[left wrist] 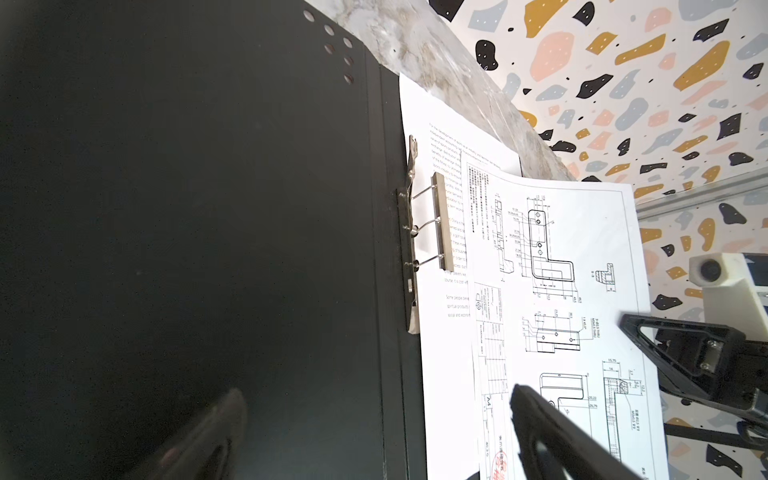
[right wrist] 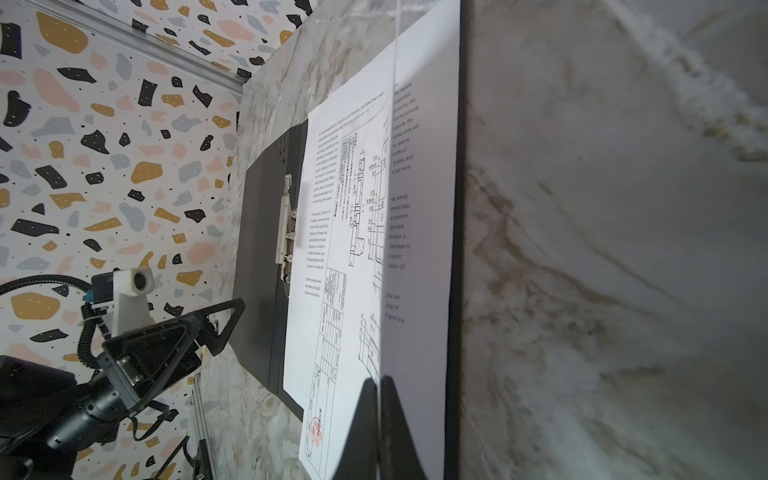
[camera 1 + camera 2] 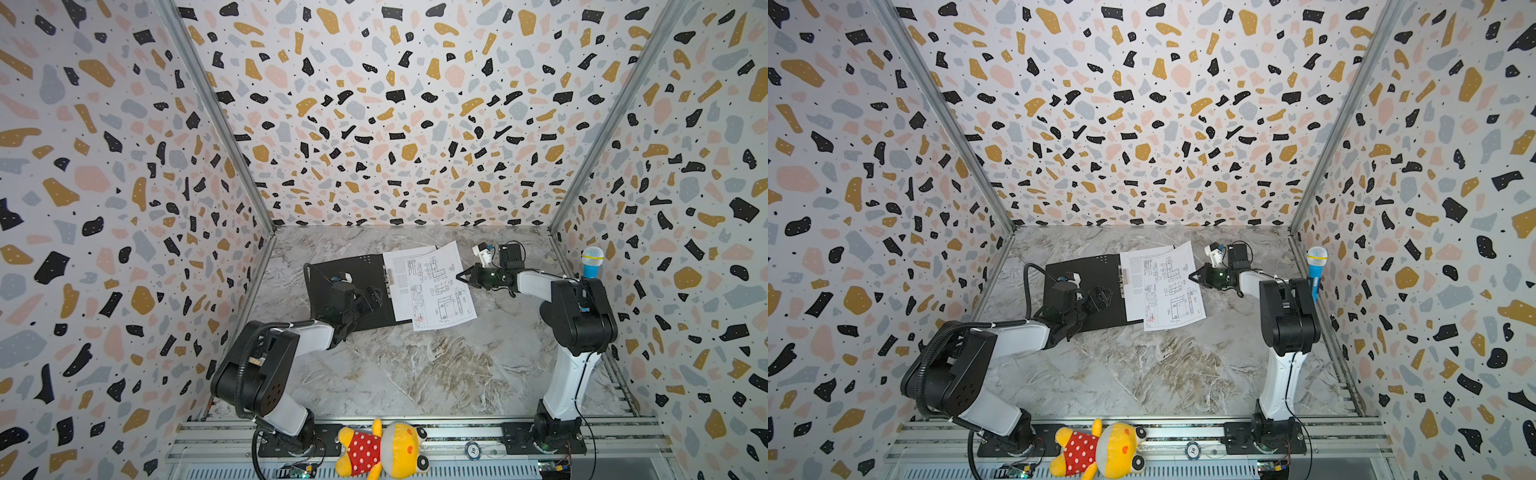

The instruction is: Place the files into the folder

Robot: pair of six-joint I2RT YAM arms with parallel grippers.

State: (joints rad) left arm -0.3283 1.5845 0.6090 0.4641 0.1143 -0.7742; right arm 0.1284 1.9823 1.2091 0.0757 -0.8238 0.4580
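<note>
My right gripper [image 2: 380, 384] pinches the drawing sheet [image 3: 442, 291], crooked over the text sheet [image 3: 400, 282] just past its tips on the open folder [image 3: 353, 266]; left gripper [image 3: 365, 301] hovers spread above the bare leaf. Squaring and closing remain, I'd say

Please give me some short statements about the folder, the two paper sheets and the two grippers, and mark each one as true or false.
1. The thin flat folder lies open, black inside up. True.
2. The left gripper is shut on a sheet. False: it is open above the folder, holding nothing.
3. The white sheet with line drawings lies partly over the white sheet of dense text. True.
4. The right gripper is wide open. False: it is shut on the drawing sheet's edge.
</note>
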